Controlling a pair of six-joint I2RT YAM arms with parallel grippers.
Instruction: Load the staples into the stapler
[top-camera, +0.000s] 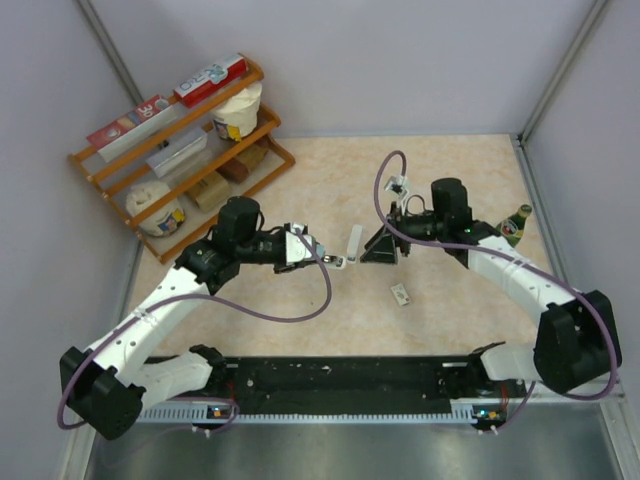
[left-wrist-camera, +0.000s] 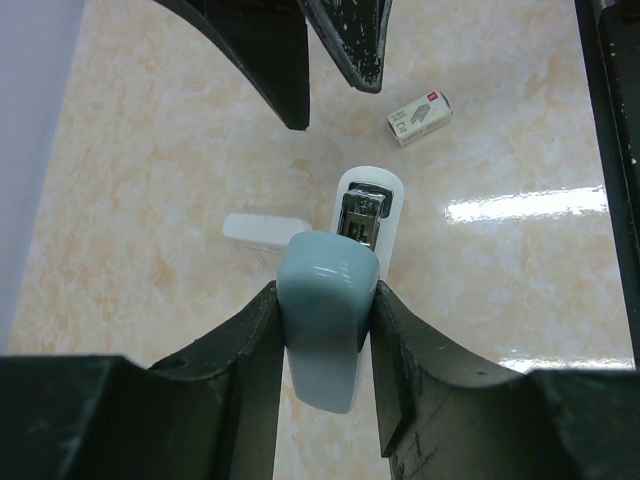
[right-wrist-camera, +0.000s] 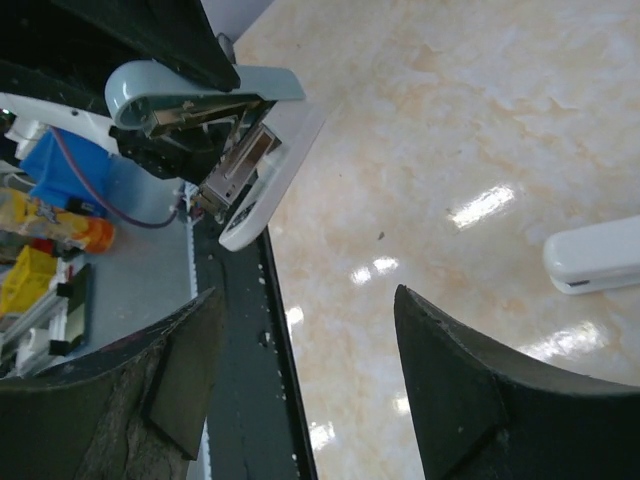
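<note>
One small packet of staples lies flat on the table, apart from both arms. It is a whitish-grey box with a red corner mark. Being light and smooth-sided, it may skid on the glossy marbled surface, or crush if pinched hard. The stapler, rounded grey-blue plastic over a white base, is clenched between the left fingers and hinged open, its bright metal magazine exposed. A loose hold would let it twist. The right fingers stand spread, grasping nothing. A second, white stapler lies nearby and could be nudged.
</note>
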